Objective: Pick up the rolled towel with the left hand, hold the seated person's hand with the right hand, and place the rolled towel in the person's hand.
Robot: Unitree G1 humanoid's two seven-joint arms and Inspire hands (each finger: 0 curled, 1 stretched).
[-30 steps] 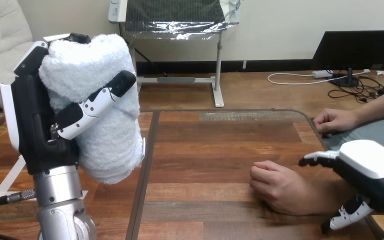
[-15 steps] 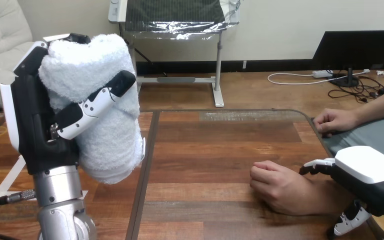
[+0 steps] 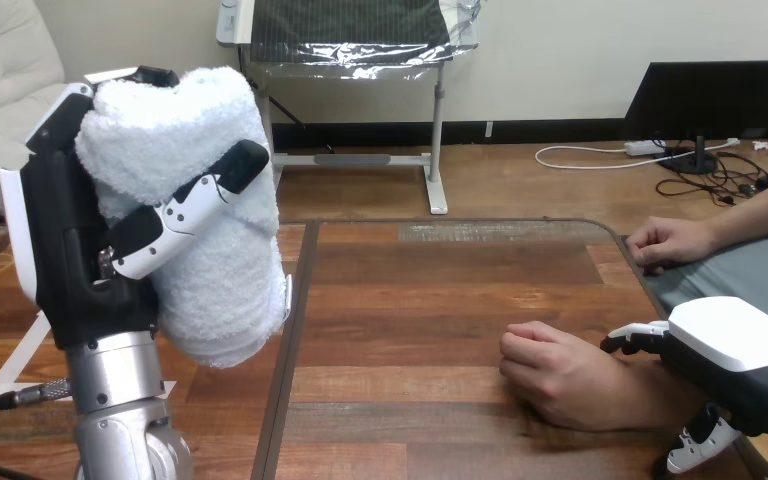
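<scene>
The left hand [image 3: 70, 250] is a tall black block with white shells along its back edge and across its top corner. Its fingers [image 3: 175, 215] are jointed: white shells cover the middle segments, with black tips and black hinges between them. Below the fingers the black palm ends flat on a round, brushed-silver forearm [image 3: 110, 375], which widens further down into a bulkier silver joint. The right hand [image 3: 735, 350] has a broad, smooth white shell on its back, over a black body. Its fingers [image 3: 632, 338] are black with white segments. The thumb [image 3: 695, 450], nearer than the fingers, is white with black joints.
</scene>
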